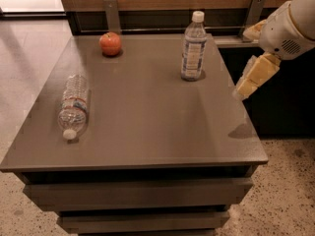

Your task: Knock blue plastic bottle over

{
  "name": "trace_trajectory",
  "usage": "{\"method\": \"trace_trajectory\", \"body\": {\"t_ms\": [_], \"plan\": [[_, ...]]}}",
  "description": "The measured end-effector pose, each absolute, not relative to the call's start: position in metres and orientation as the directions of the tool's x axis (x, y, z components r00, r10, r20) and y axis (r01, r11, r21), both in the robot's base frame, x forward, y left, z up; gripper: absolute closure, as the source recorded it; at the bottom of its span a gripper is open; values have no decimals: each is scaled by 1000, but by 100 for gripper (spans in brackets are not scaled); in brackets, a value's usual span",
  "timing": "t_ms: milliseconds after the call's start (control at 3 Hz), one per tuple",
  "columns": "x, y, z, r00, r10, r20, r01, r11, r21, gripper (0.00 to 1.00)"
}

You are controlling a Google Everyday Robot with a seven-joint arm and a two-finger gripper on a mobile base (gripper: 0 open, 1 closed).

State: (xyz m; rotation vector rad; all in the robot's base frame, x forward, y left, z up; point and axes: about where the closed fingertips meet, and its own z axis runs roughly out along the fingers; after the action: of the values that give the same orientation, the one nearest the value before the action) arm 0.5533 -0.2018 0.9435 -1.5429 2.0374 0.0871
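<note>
The blue plastic bottle [193, 47] stands upright at the back right of the grey table [147, 117]. It is clear, with a blue-and-white label and a white cap. My gripper [252, 76] hangs in the air over the table's right edge. It is to the right of the bottle, a little nearer the front, and apart from it. It holds nothing that I can see.
A ribbed clear bottle [74, 105] with a thin red-and-white band lies on its side at the table's left. A red apple [110, 44] sits at the back left. A wood-panelled wall with metal brackets [111, 14] runs behind, and a dark counter [285, 107] stands to the right.
</note>
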Motion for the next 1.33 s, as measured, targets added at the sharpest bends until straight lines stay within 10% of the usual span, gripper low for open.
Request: {"method": "trace_trajectory", "body": {"t_ms": [1333], "plan": [[626, -205, 953, -37, -876, -481, -939, 195, -282, 0]]}}
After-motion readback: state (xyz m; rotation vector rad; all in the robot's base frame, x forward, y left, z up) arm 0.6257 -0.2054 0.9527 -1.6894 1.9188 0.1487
